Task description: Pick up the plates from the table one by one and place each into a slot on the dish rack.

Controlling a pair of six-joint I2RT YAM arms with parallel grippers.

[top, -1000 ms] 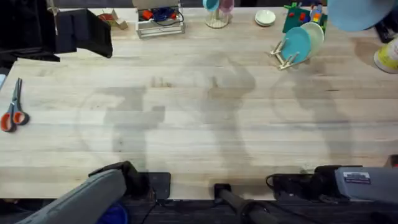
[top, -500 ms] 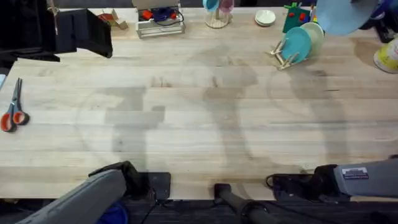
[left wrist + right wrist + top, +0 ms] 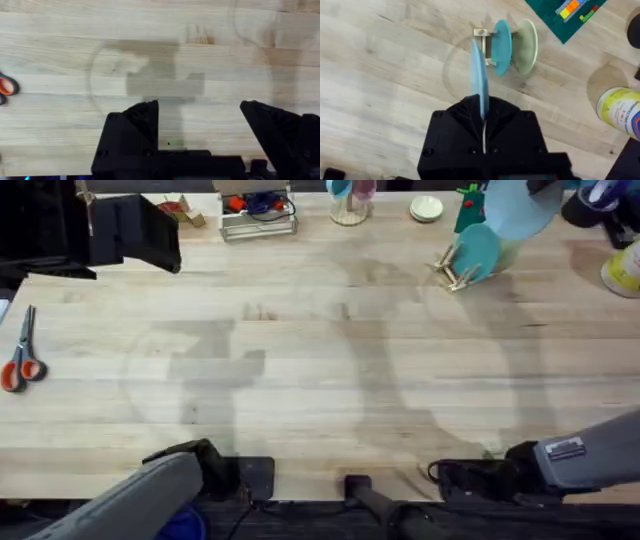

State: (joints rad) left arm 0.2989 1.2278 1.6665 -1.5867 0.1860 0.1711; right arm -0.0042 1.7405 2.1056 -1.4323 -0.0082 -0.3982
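The dish rack (image 3: pixel 485 47), a small light-wood frame, is standing at the far right of the pale wood-plank table (image 3: pixel 300 350). The teal plate (image 3: pixel 502 46) and the pale cream plate (image 3: pixel 526 45) are sitting upright in it, side by side. The light blue plate (image 3: pixel 479 80) is hanging edge-on just beside the rack, clamped by the right gripper (image 3: pixel 484 112).

1. Lighting is bright and even across the table (image 3: pixel 320 380); no glare noted.
2. Soft, overlapping grey shadows lie on the wood at centre, indicating several lights overhead.
3. The light blue plate (image 3: pixel 515 205) at the far right of the overhead view shows motion blur.
4. The left arm (image 3: pixel 120 505) is out of focus close under the camera.
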